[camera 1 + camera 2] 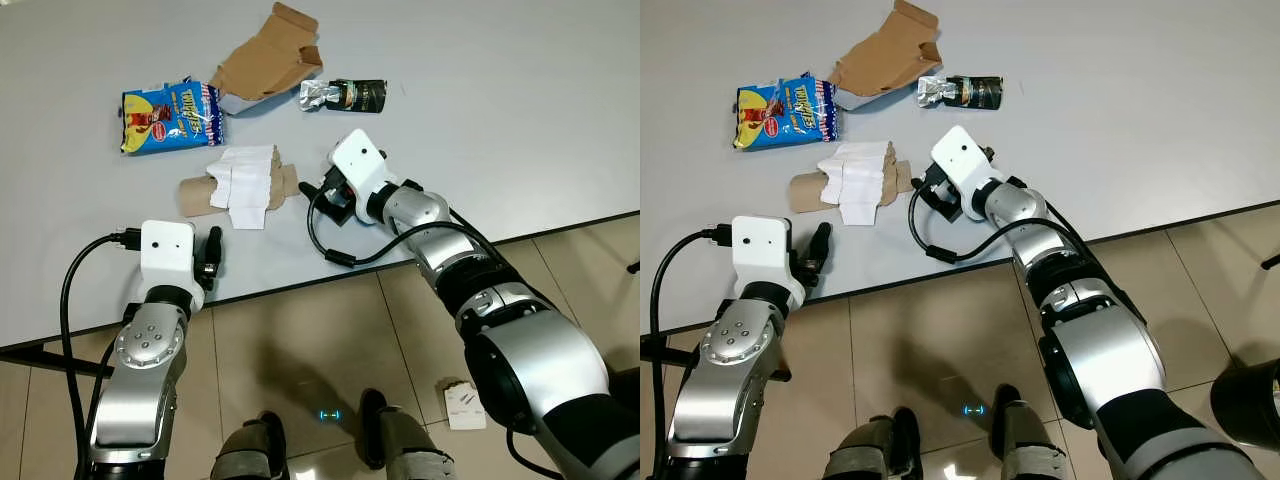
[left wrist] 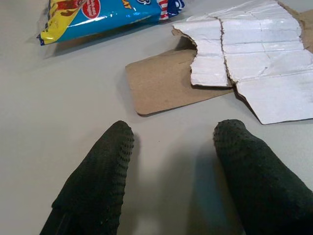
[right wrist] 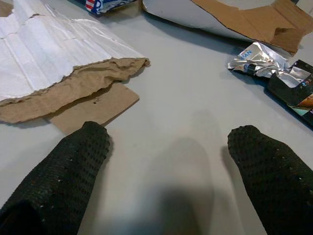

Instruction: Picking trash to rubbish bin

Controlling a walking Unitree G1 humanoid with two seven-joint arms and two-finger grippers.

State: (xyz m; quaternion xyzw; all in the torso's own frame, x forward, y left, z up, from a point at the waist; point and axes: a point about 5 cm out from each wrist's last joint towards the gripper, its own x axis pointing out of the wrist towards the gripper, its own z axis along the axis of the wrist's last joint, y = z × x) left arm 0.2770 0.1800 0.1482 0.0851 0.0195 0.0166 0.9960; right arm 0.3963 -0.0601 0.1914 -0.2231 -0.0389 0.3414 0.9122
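Observation:
Trash lies on the grey table point(image 1: 500, 120): a blue snack bag point(image 1: 170, 115), a folded brown cardboard piece point(image 1: 265, 58), a dark foil pouch point(image 1: 345, 95), and a torn brown cardboard with a white sheet point(image 1: 240, 185). My right gripper point(image 1: 312, 192) rests low over the table just right of the torn cardboard point(image 3: 93, 93), open, with bare table between its fingers. My left gripper point(image 1: 213, 235) sits near the table's front edge, a little short of the torn cardboard point(image 2: 171, 83), also open and holding nothing.
The table's front edge runs diagonally across the view, with tiled floor point(image 1: 330, 340) below it. A small white box point(image 1: 462, 405) lies on the floor by my right arm. A dark round object point(image 1: 1245, 400) stands at the far right on the floor.

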